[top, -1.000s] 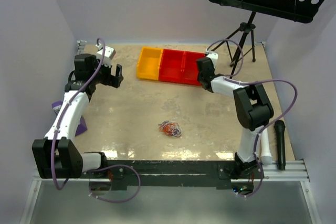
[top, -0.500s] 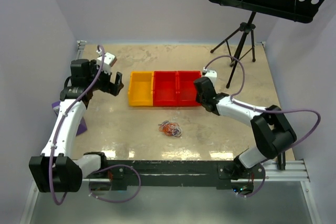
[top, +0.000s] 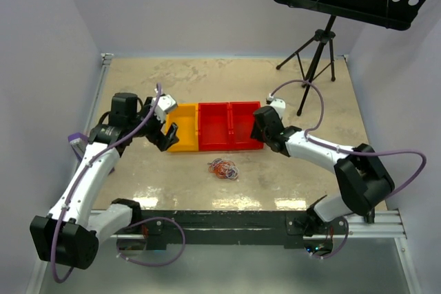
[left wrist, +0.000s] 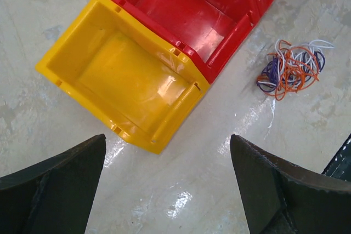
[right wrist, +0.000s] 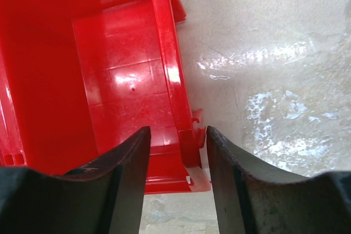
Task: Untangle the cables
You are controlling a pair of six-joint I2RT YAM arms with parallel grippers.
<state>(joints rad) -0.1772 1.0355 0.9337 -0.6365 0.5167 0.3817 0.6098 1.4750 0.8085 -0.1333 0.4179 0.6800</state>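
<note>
**Untangling not yet begun.** The cables (top: 223, 169) lie in one knot on the counter (top: 289, 87), at 6 o'clock from the bin row, and neither claw touches them. The yellow bin (top: 185, 137), at the row's 9 o'clock end, and both red bins (top: 215, 129) hold nothing. The left claw (top: 167, 134) is spread wide and empty at the yellow bin's edge. The right claw (right wrist: 178, 132) stands parted astride a red bin's wall, apparently not pinching it.

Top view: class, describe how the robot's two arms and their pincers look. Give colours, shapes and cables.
The left arm and right arm both have white, rounded links joined by chunky black joint blocks. A thin purple cable loops loosely along each arm. The left pincer and right pincer each have two matte black fingers that taper towards the tip. No markings can be made out.
</note>
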